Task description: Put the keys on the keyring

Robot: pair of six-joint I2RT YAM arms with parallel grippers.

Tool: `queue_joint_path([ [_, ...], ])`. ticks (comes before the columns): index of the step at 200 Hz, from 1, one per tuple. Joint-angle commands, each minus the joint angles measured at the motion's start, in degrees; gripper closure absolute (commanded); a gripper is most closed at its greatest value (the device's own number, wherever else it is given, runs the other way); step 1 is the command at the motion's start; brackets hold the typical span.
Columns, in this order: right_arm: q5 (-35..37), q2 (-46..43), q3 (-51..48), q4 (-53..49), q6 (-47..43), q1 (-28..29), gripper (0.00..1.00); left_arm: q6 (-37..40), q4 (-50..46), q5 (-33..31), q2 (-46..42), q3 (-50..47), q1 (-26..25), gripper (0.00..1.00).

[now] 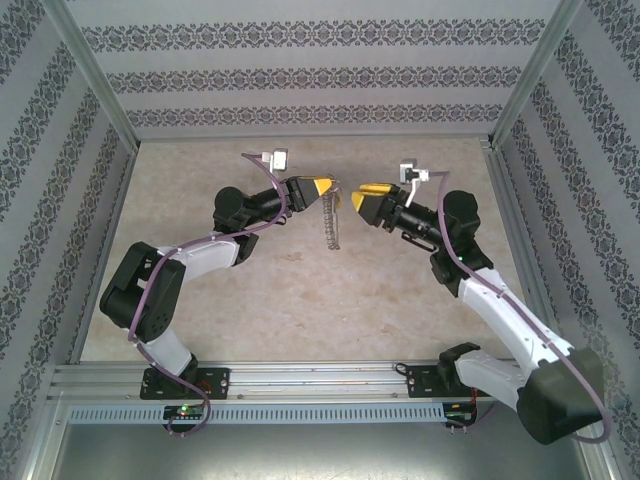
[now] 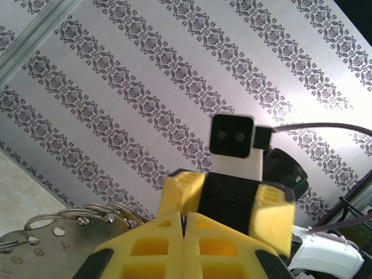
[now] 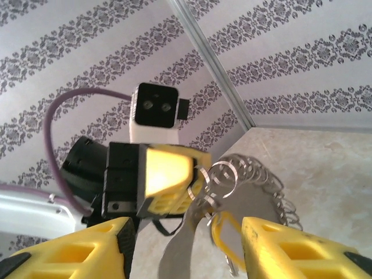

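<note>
Two robot arms meet over a pale stone-patterned table (image 1: pixel 300 300), each with one yellow-fingered gripper, and between them hangs one keyring (image 1: pixel 332 228), a long coil of many thin grey wire loops. One flat metal plate (image 2: pixel 35 247) rides on the coil. No key can be told apart from the rest of the metal in any view.

From above, the coil drops from the tip of the left gripper (image 1: pixel 324 188) towards the table, and the right gripper (image 1: pixel 362 197) stands just beside it, facing it, with a small gap between them. The overhead view is too far off to make out the plate. The left wrist camera shows it close, dotted with holes and stamped with numbers, lying under a fan of loops just left of the fingers. The right wrist camera looks from the other side and shows the loops curling off the left gripper's tip, with the plate hanging down in front of them.

The left gripper's two fingers are pressed flat together with no gap, pinching the top of the keyring. The right gripper's fingers stand about halfway apart with nothing clamped. The plate shows in the space between them, but whether it touches either finger cannot be told
</note>
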Motion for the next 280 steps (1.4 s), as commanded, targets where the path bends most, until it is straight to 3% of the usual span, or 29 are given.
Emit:
queue_joint_path([
  [1, 0.0, 2.7, 2.8, 5.5, 6.4, 0.0, 0.52, -0.4, 5.5, 0.4, -0.3, 1.9, -0.2, 1.0],
  [72, -0.4, 8.4, 5.1, 8.3, 7.4, 1.3, 0.67, -0.8, 5.5, 0.7, 0.0, 2.3, -0.2, 1.0],
  [179, -1.9, 11.3, 5.3, 11.5, 7.6, 3.6, 0.67, -0.8, 5.5, 0.7, 0.3, 2.4, -0.3, 1.0],
  [222, -1.8, 11.7, 5.7, 11.6, 7.5, 3.7, 0.72, -0.8, 5.5, 0.8, 0.4, 2.5, -0.3, 1.0],
  [280, -2.8, 12.3, 6.5, 11.9, 7.5, 3.7, 0.94, -0.9, 5.5, 0.8, 0.5, 2.3, -0.4, 1.0],
])
